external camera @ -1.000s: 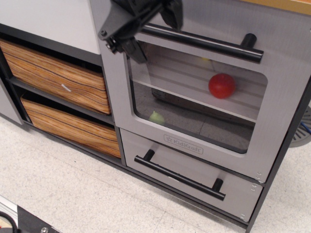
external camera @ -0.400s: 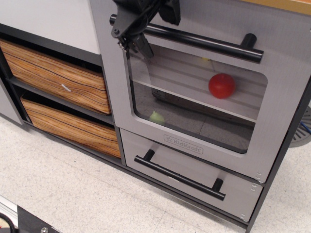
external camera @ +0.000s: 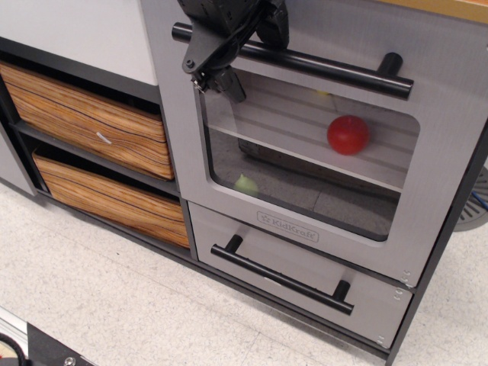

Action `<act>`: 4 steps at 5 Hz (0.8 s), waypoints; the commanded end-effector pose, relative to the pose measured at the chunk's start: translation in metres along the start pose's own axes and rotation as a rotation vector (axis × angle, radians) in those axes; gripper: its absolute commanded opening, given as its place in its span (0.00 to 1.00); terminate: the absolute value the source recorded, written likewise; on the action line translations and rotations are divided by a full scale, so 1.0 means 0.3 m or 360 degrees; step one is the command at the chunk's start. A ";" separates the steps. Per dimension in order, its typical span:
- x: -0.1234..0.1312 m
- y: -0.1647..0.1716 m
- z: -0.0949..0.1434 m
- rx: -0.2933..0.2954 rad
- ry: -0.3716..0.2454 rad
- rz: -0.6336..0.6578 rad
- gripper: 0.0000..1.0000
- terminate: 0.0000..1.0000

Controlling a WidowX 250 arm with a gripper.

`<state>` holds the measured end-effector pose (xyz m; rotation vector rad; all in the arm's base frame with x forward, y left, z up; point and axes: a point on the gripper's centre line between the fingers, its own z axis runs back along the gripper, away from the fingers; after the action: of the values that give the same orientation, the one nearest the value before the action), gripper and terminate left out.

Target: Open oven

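The oven point(external camera: 305, 164) is a silver-grey door with a wide clear window, shut flush with its frame. Its long black bar handle point(external camera: 328, 67) runs across the top, and the KidKraft logo sits below the window. My black gripper point(external camera: 250, 53) is at the handle's left part, coming in from the top edge. One finger point(external camera: 227, 81) hangs below the bar over the window's top left corner, and the other point(external camera: 274, 24) is above the bar. The jaws look open and straddle the bar. Contact with the bar cannot be made out.
Inside the oven are a red ball point(external camera: 348, 134) and a small green object point(external camera: 245, 184). Below is a smaller grey drawer point(external camera: 290, 276) with a black bar handle. Two wood-grain drawers point(external camera: 91, 122) stand at the left. A speckled floor point(external camera: 114, 305) lies in front.
My gripper has shifted right along the handle and drawn in closer to the door, uncovering the bar's left end. The oven door has not moved.
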<state>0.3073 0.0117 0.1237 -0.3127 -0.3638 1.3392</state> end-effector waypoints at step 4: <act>-0.035 0.128 0.187 -0.0079 0.0029 -0.0474 1.00 0.00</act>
<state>0.2480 0.0008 0.1510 -0.2877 -0.3845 1.0372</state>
